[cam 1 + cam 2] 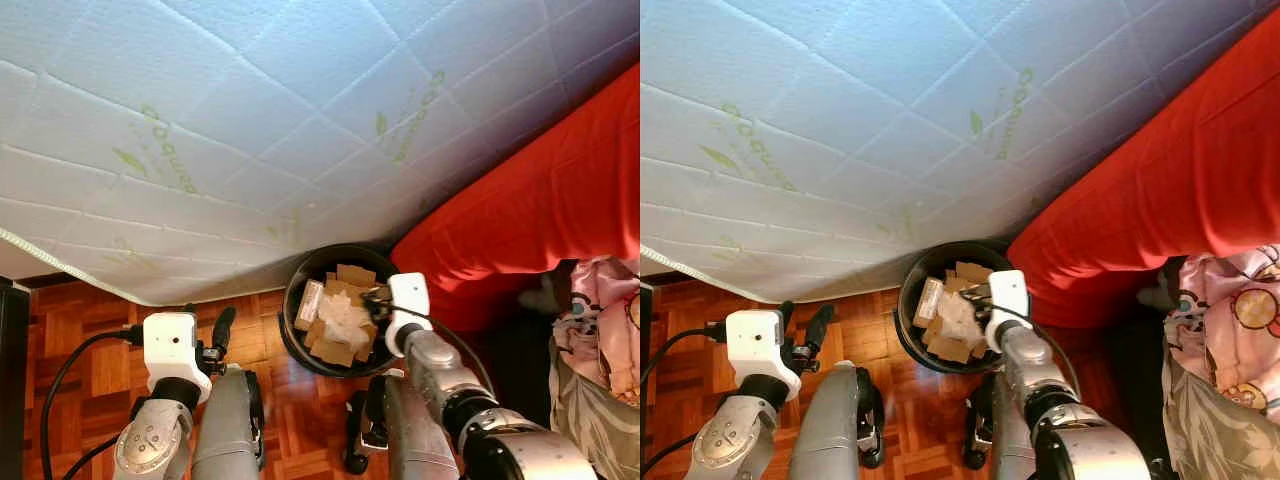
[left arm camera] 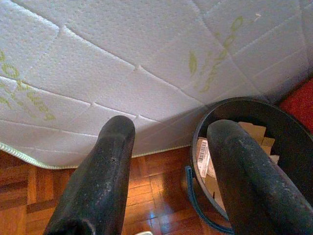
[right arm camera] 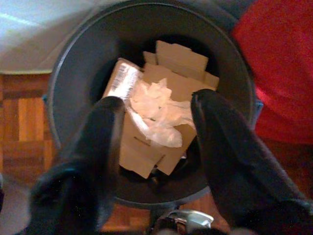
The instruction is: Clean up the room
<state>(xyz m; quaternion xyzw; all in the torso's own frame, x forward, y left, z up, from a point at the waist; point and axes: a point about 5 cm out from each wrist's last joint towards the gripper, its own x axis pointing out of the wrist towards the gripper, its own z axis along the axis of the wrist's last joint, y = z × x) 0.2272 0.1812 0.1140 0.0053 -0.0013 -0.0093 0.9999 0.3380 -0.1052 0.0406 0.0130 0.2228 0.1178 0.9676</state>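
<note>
From the head, the black bin of cardboard stands on the parquet floor between mattress and red cover. The left pincer is spread apart near the mattress edge. The right pincer hangs apart over crumpled white plastic atop the cardboard.

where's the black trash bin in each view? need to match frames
Left eye: black trash bin low centre, under the mattress edge.
Right eye: bin low centre, slightly further left.
Left wrist: bin's rim beyond one gripper finger.
Right wrist: bin's mouth between the open right gripper fingers.
Shared landmark: white quilted mattress.
</note>
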